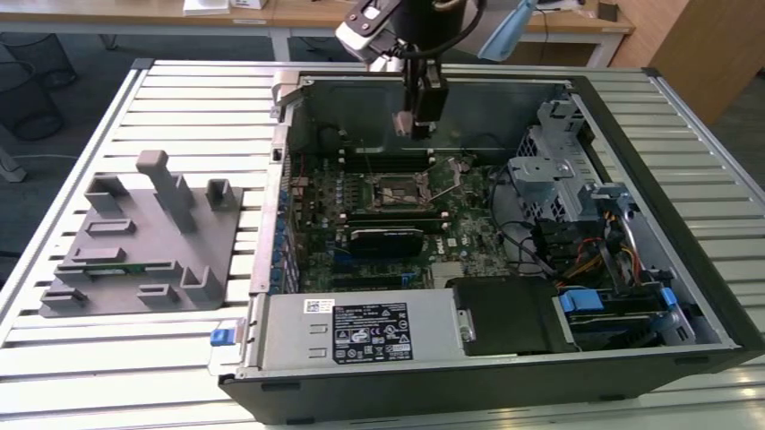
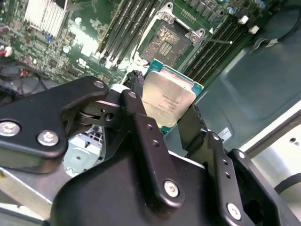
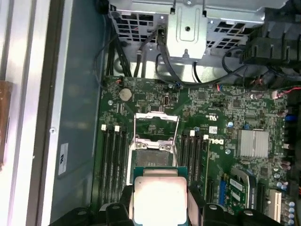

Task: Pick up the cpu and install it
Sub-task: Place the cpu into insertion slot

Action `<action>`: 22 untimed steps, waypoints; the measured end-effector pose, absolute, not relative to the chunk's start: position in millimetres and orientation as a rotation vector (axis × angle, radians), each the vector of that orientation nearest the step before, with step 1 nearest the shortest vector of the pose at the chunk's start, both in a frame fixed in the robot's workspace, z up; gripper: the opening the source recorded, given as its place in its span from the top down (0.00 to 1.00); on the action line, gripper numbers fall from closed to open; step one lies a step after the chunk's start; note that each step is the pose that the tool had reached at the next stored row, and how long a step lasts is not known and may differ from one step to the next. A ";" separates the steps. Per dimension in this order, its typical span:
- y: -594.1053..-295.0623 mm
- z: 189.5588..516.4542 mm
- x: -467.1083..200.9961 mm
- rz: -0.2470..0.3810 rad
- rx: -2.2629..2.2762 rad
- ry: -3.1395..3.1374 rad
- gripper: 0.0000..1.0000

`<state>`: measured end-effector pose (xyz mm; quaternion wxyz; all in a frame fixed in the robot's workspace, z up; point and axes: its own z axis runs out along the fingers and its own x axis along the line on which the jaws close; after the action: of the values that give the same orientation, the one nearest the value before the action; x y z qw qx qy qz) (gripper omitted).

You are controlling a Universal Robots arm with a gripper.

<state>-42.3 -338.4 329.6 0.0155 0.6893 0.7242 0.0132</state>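
Observation:
The cpu (image 2: 168,100), a flat square chip with a silvery top, sits between my two black fingers (image 2: 133,104); my gripper (image 2: 162,106) is shut on it. In the first wrist view the cpu (image 3: 159,194) hangs above the motherboard, a short way from the open socket (image 3: 155,143) with its metal frame raised. In the exterior view my gripper (image 1: 418,125) hovers inside the open computer case (image 1: 502,358), above and behind the socket (image 1: 399,190). The socket (image 2: 165,43) shows bare in the second wrist view.
A grey fixture block (image 1: 138,246) with slots lies on the slatted table at the exterior view's left. Inside the case are drive cages (image 1: 562,170), cables, and a power supply (image 1: 358,327) at the near edge. Memory slots (image 3: 111,160) flank the socket.

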 end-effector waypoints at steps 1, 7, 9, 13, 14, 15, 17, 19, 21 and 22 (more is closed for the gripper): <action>-338.2 327.9 -42.3 0.041 2.156 2.242 0.46; -334.7 317.0 -42.4 0.041 2.158 2.239 0.46; -334.7 313.3 -42.6 0.041 2.139 2.258 0.46; -334.7 306.2 -42.7 0.041 2.133 2.264 0.46; -334.7 304.4 -42.8 0.041 2.133 2.264 0.46; -334.7 302.4 -42.8 0.041 2.133 2.264 0.46; -334.7 298.8 -43.2 0.041 2.133 2.264 0.46; -334.7 295.6 -43.9 0.041 2.134 2.263 0.46; -334.7 292.2 -44.8 0.041 2.135 2.262 0.46; -334.7 290.5 -45.2 0.041 2.135 2.262 0.46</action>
<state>-45.2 -334.7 290.5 0.0155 0.6864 0.7270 0.0132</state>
